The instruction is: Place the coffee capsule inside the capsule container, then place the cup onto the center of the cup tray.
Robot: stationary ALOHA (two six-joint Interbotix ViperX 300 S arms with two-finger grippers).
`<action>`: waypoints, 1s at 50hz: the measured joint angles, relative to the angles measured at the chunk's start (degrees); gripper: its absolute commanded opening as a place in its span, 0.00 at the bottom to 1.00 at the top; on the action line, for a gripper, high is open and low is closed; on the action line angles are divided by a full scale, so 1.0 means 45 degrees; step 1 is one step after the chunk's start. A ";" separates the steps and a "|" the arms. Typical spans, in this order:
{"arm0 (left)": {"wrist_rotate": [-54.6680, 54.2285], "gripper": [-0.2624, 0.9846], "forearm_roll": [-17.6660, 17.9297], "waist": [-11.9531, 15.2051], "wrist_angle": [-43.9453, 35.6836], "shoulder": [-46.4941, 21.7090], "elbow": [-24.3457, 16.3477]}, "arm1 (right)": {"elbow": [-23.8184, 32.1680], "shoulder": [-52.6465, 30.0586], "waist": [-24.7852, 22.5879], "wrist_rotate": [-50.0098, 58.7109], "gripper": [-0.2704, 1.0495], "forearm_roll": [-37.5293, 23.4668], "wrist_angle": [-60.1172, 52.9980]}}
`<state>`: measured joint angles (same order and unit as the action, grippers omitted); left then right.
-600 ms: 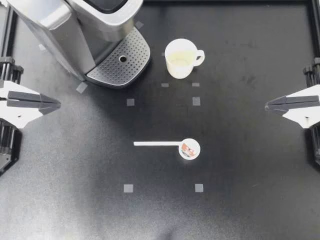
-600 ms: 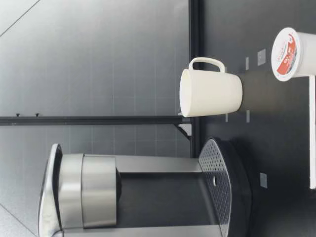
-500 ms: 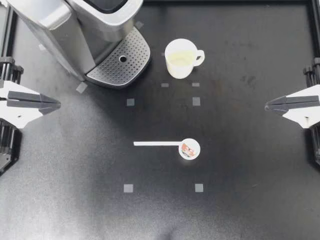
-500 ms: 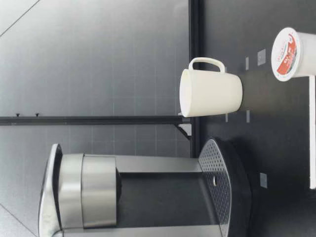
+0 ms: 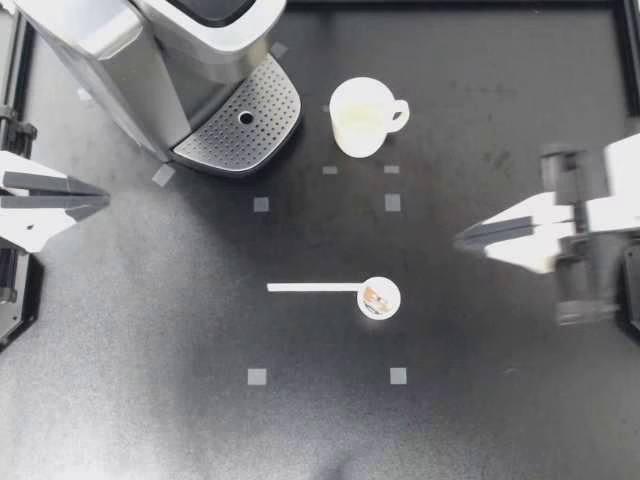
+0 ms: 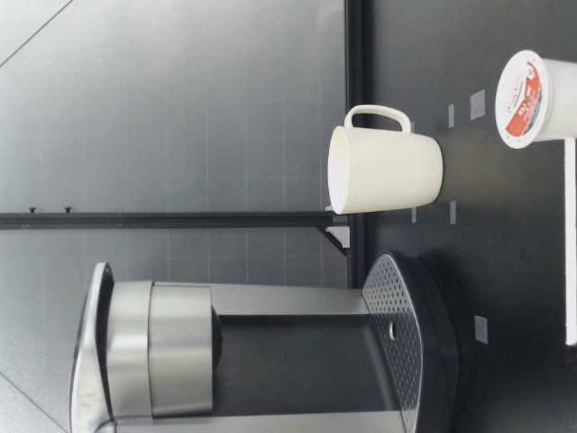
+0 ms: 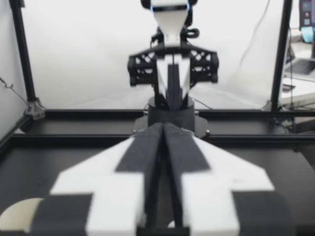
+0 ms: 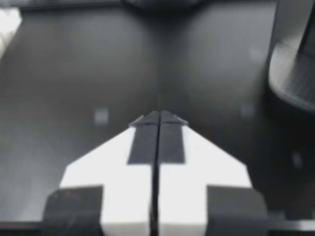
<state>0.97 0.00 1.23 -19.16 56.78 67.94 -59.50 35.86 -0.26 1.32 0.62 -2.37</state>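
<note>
The white cup point(image 5: 362, 116) stands upright at the back of the table, its handle pointing toward my right arm; the low view shows the cup point(image 6: 386, 169) beside the coffee machine. A white coffee capsule point(image 5: 379, 297) with a red-printed lid sits mid-table at the end of a white strip point(image 5: 315, 287). The capsule point(image 6: 532, 99) is close to the low camera. The perforated cup tray point(image 5: 240, 120) juts from the coffee machine point(image 5: 150, 50). My left gripper point(image 5: 105, 200) is slightly open at the table's left edge. My right gripper point(image 5: 462, 241) is shut and empty, to the right of the capsule.
Small grey tape squares point(image 5: 261, 204) mark the black table. A black frame rail point(image 5: 630, 60) runs along the sides. In the right wrist view the cup tray point(image 8: 295, 73) lies ahead beside the shut gripper point(image 8: 158, 114). The left wrist view shows my right arm point(image 7: 171, 64) opposite.
My right arm has swung in from the table's right edge toward the middle, its tip now nearer the capsule. The left gripper has drawn back slightly. Cup and capsule have not moved.
</note>
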 measured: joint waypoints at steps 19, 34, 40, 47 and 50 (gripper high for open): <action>0.0020 0.32 -0.0020 0.0020 -0.0020 0.0000 0.0000 | 0.1191 -0.2773 -0.0020 -0.0039 0.56 0.0156 0.2539; 0.0020 0.32 -0.0020 0.0000 0.0000 -0.0020 0.0000 | 0.1191 -0.3965 -0.0020 -0.0020 0.91 0.0156 0.2207; 0.0020 0.32 -0.0020 0.0020 -0.0020 -0.0020 0.0000 | 0.1191 -0.4609 -0.0020 -0.0039 0.92 0.0176 0.1973; 0.0039 0.32 -0.0020 0.0020 -0.0020 -0.0020 0.0000 | 0.1250 -0.5547 -0.0020 -0.0215 0.92 0.0156 0.1621; 0.0039 0.32 -0.0020 0.0000 -0.0020 0.0000 0.0000 | 0.1289 -0.5957 -0.0117 -0.0215 0.92 0.0137 0.1270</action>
<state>1.14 -0.09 1.23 -19.25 56.78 67.94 -53.70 9.05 -0.79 0.35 1.23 3.34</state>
